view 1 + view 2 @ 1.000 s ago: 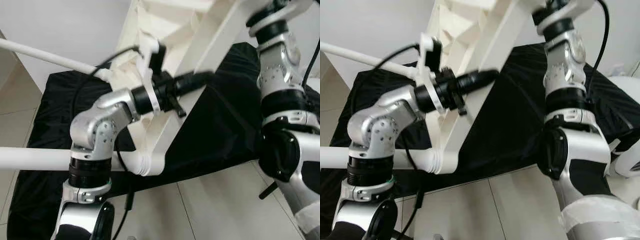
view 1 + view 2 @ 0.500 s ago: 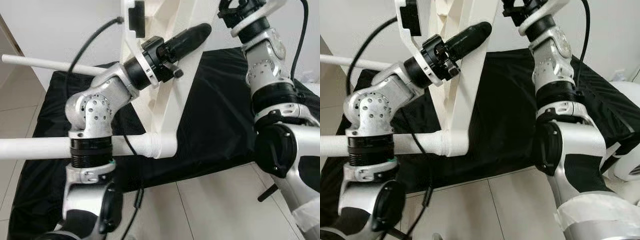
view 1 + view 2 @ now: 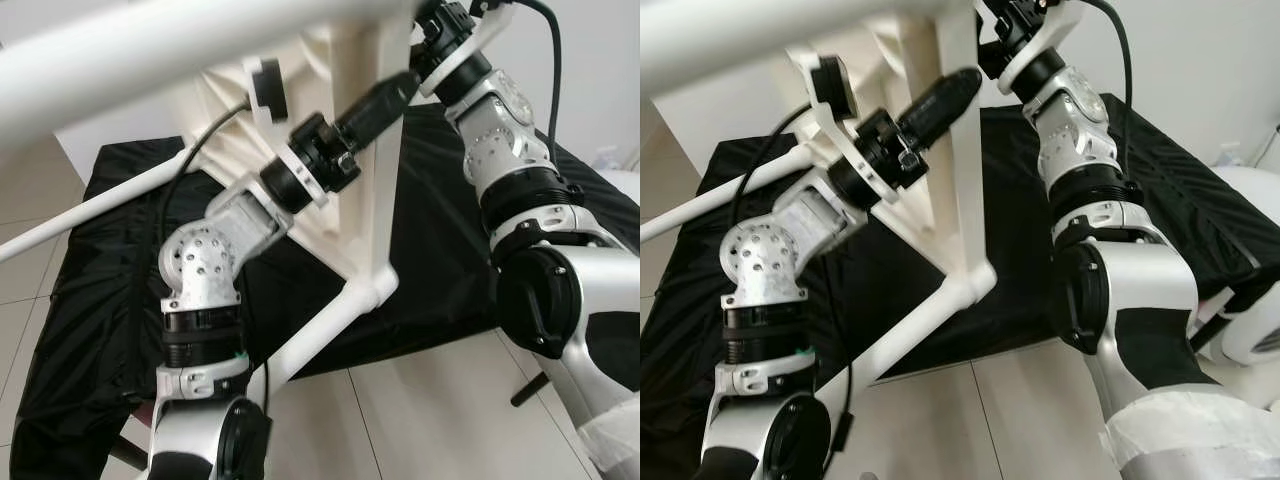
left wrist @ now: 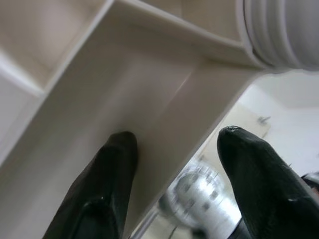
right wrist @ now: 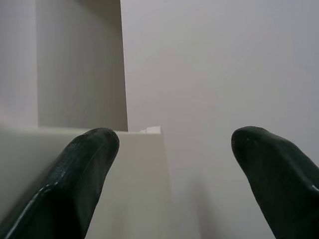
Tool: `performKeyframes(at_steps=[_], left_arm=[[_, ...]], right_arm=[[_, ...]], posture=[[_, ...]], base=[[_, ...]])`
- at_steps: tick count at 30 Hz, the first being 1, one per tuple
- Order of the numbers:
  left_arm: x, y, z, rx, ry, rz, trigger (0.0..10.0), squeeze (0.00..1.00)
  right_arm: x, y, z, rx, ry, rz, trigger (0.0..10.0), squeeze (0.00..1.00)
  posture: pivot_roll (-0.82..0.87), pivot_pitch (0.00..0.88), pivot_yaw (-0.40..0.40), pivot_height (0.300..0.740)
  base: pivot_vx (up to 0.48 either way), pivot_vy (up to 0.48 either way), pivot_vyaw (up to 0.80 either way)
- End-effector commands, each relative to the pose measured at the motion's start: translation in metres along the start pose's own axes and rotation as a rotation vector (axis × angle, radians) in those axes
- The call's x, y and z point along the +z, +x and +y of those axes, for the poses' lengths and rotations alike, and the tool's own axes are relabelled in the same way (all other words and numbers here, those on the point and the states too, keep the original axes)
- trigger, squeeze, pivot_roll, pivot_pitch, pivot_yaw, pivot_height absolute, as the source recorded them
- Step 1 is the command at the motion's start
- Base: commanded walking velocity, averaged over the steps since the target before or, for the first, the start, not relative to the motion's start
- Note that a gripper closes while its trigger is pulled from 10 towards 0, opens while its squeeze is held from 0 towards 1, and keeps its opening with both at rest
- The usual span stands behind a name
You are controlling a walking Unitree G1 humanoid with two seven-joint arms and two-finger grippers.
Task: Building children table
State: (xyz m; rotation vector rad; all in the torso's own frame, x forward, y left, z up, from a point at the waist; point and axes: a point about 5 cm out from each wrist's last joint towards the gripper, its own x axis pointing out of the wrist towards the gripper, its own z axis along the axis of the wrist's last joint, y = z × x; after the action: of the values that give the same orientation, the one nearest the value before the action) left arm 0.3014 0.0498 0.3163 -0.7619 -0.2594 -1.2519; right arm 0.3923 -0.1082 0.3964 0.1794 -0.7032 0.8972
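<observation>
Tiled floor (image 3: 420,400), black sheet (image 3: 100,290), white table frame (image 3: 365,200) raised, left gripper (image 4: 174,144) spread astride its rib, right gripper (image 5: 172,144) raised, parted at its edge.

No readable text, label, brand or number appears anywhere (all surfaces look plain).

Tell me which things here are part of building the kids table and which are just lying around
Part of the job:
white table frame, raised off the floor
white table leg screwed into its corner
left gripper, one finger against the frame
right gripper, at the frame's top edge

Just there:
black cloth spread over the work table
tiled floor
</observation>
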Motion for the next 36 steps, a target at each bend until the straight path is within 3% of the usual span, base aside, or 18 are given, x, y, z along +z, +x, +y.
performKeyframes(at_steps=[1,7,9,10,11,12,15,16,18,19,22,24,29,34,36], left_arm=[[-0.006,0.003,-0.005,-0.006,0.045,0.029,10.0,0.00],[-0.014,-0.007,0.003,0.078,0.152,0.136,10.0,0.00],[-0.017,-0.018,0.009,0.162,0.244,0.217,10.0,0.00],[-0.017,-0.018,0.009,0.162,0.244,0.217,10.0,0.00],[-0.018,-0.025,0.011,0.204,0.315,0.262,10.0,0.00],[-0.018,-0.025,0.011,0.204,0.315,0.262,10.0,0.00],[-0.020,-0.044,0.015,0.307,0.493,0.375,10.0,0.00],[-0.020,-0.044,0.015,0.307,0.493,0.375,10.0,0.00],[-0.022,-0.059,0.020,0.376,0.561,0.431,10.0,0.00],[-0.024,-0.074,0.022,0.406,0.635,0.486,10.0,0.00],[-0.023,-0.079,0.022,0.420,0.653,0.494,10.0,0.00],[-0.019,-0.091,0.024,0.460,0.665,0.501,10.0,0.00],[-0.014,-0.108,0.030,0.531,0.719,0.512,10.0,0.00],[-0.005,-0.122,0.039,0.658,0.762,0.406,10.0,0.00],[-0.004,-0.124,0.040,0.677,0.767,0.386,10.0,0.00]], right_arm=[[-0.001,0.007,0.007,0.046,-0.006,-0.003,10.0,0.00],[-0.006,0.001,0.005,0.027,-0.005,0.016,10.0,0.00],[-0.012,-0.007,0.001,0.001,-0.009,0.036,10.0,0.00],[-0.012,-0.007,0.001,0.001,-0.009,0.036,10.0,0.00],[-0.017,-0.015,-0.002,-0.019,-0.015,0.047,10.0,0.00],[-0.017,-0.015,-0.002,-0.019,-0.015,0.047,10.0,0.00],[-0.027,-0.033,-0.009,-0.075,-0.038,0.080,10.0,0.00],[-0.027,-0.033,-0.009,-0.075,-0.038,0.080,10.0,0.00],[-0.036,-0.049,-0.015,-0.147,-0.059,0.107,10.0,0.00],[-0.048,-0.065,-0.014,-0.175,-0.058,0.117,10.0,0.00],[-0.053,-0.072,-0.013,-0.179,-0.057,0.123,10.0,0.00],[-0.063,-0.089,-0.008,-0.178,-0.043,0.130,10.0,0.00],[-0.072,-0.110,0.001,-0.192,-0.034,0.145,10.0,0.00],[-0.088,-0.144,0.013,-0.263,0.001,0.202,10.0,0.00],[-0.089,-0.147,0.015,-0.270,-0.002,0.210,10.0,0.00]], posture=[[-0.10,0.040,0.048,0.740],[-0.09,0.076,0.049,0.740],[-0.08,0.090,0.051,0.740],[-0.08,0.090,0.051,0.740],[-0.07,0.093,0.050,0.740],[-0.07,0.093,0.050,0.740],[-0.07,0.088,0.045,0.740],[-0.07,0.088,0.045,0.740],[-0.06,0.087,0.041,0.740],[-0.06,0.080,0.040,0.740],[-0.05,0.075,0.037,0.740],[-0.05,0.070,0.035,0.740],[-0.06,0.072,0.029,0.740],[-0.06,0.074,0.021,0.740],[-0.06,0.087,0.026,0.740]], base=[[0.000,0.000,0.00],[0.000,0.000,0.00],[0.000,0.000,0.00],[0.000,0.000,0.00],[0.000,0.000,0.00],[0.000,0.000,0.00],[0.000,0.000,0.00],[0.000,0.000,0.00],[0.000,0.000,0.00],[0.000,0.000,0.00],[0.000,0.000,0.00],[0.000,0.000,0.00],[0.000,0.000,0.00],[0.000,0.000,0.00],[0.000,0.000,0.00]])
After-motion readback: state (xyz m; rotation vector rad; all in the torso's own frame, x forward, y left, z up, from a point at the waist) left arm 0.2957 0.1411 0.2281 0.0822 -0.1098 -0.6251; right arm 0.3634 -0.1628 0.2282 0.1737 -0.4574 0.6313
